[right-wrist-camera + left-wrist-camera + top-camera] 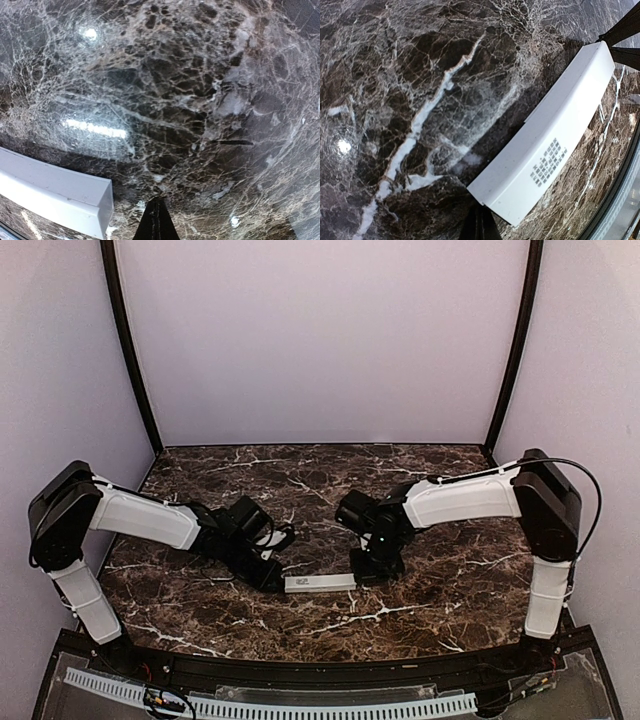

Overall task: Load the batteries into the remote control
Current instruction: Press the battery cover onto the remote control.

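Observation:
The remote control (320,582) is a slim white bar lying flat on the dark marble table (420,570), lengthwise between my two grippers. In the left wrist view the remote control (555,145) shows a block of small grey print on one face. My left gripper (276,580) is shut, with its tip (480,212) touching or just short of the bar's near end. My right gripper (364,574) is also shut and empty, its tip (156,204) resting just beside the remote control's (55,195) other end. No batteries are in view.
The table's front edge carries a black rail and a white slotted cable track (300,706). Pale walls and two dark posts (130,350) enclose the back and sides. The right arm's dark fingers (625,35) show past the remote's far end.

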### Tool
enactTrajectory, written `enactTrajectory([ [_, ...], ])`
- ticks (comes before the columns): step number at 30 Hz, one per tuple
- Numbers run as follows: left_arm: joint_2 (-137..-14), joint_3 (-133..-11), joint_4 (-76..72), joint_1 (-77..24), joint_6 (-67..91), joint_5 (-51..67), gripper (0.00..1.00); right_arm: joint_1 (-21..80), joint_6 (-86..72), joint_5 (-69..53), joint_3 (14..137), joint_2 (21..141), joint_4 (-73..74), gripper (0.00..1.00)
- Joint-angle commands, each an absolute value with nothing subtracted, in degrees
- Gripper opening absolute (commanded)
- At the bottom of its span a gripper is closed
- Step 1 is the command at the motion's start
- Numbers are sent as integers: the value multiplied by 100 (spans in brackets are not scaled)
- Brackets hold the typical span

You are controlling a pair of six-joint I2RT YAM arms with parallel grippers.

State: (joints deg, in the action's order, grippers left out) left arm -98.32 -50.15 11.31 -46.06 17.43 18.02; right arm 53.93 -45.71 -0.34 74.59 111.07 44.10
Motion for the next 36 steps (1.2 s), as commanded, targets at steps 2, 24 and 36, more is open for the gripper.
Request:
enactTrajectory([
  [2,-9940,-4754,1503,-4579,1802,1605,0,5462,-4725,260,7594,11128,4673,0],
  [24,-9940,-4746,1468,-4540,1787,1670,0,5532,-4736,452,7839,10937,4922,0],
  [36,-9903,-4627,1345,-4438,1936,1783,0,5746,-4601,159,8401,11483,4747,0],
])
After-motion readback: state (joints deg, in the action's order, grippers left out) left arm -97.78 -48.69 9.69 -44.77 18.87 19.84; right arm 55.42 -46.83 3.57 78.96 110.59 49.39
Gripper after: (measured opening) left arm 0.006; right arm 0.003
